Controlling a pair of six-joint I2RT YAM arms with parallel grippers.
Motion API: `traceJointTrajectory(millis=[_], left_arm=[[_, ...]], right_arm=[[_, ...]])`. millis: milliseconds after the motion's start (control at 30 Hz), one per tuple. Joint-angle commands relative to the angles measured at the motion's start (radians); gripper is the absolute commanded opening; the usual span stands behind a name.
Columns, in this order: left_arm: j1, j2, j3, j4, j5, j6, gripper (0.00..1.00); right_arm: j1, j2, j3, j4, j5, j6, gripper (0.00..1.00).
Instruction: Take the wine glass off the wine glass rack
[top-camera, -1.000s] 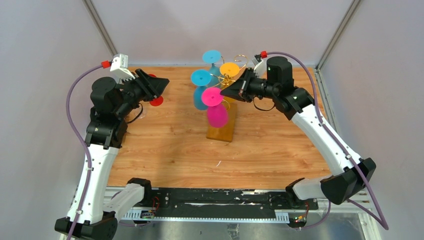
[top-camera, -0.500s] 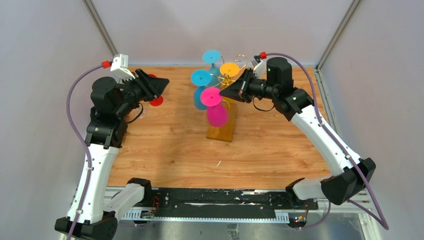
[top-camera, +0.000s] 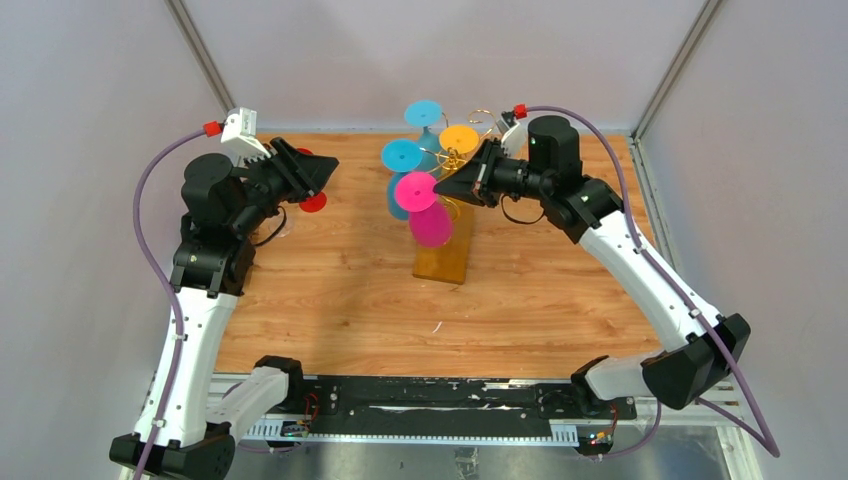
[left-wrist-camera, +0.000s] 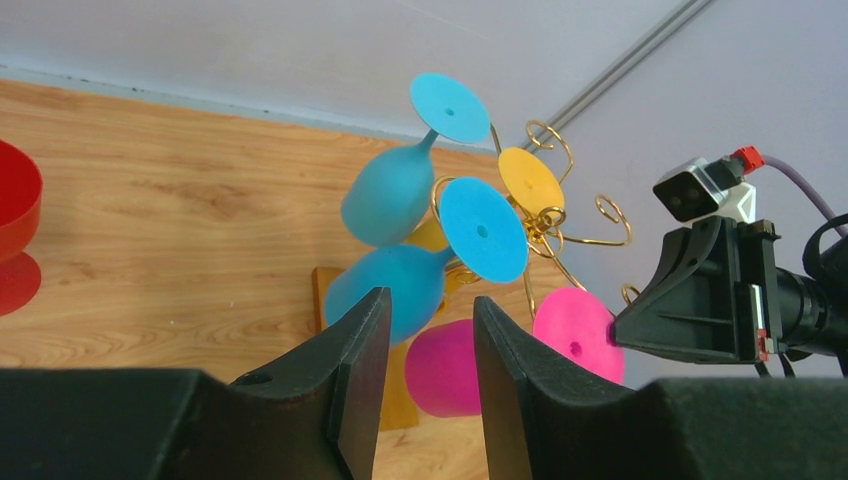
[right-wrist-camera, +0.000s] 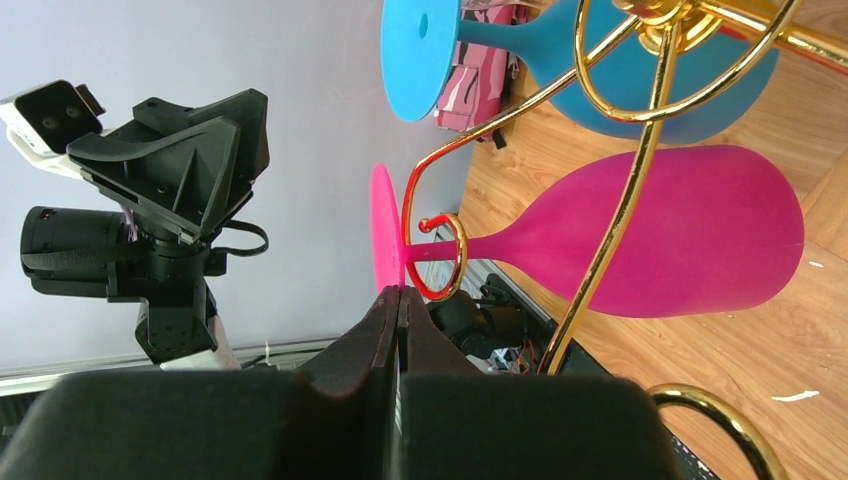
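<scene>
At the tip of your right arm, the right gripper (right-wrist-camera: 400, 300) has its two fingers pressed shut with only a thin rim between them. That closed tip pinches the lower rim of the round foot (right-wrist-camera: 385, 230) of the pink wine glass (right-wrist-camera: 690, 240). The glass hangs on the wine glass rack (right-wrist-camera: 620, 220), its stem threaded through one curled gold hook (right-wrist-camera: 440, 255) and its bowl tilted down towards the amber base (top-camera: 445, 260).

From the overhead camera you see the same contact. The right gripper (top-camera: 445, 187) points left into the rack, holding the pink foot (top-camera: 415, 192), with the pink bowl (top-camera: 430, 225) below it over the base.

Two blue glasses (left-wrist-camera: 385, 200) (left-wrist-camera: 385, 290) hang on the rack's left side, and a yellow foot (left-wrist-camera: 530, 180) shows among the scrolls behind them.

Your left gripper (left-wrist-camera: 425, 320) is spread part-way, with a clear gap between its fingers and nothing in it. It hovers well to the left of the rack, aimed towards it. A red glass (left-wrist-camera: 15, 200) lies at the left edge of that wrist view, on the wooden table (top-camera: 330, 290).
</scene>
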Motion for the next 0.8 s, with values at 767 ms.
traceJointTrajectory(millis=[767], left_arm=[[-0.005, 0.009, -0.025, 0.028, 0.032, 0.002, 0.41]], right_arm=[[-0.052, 0.016, 0.030, 0.097, 0.048, 0.021, 0.00]])
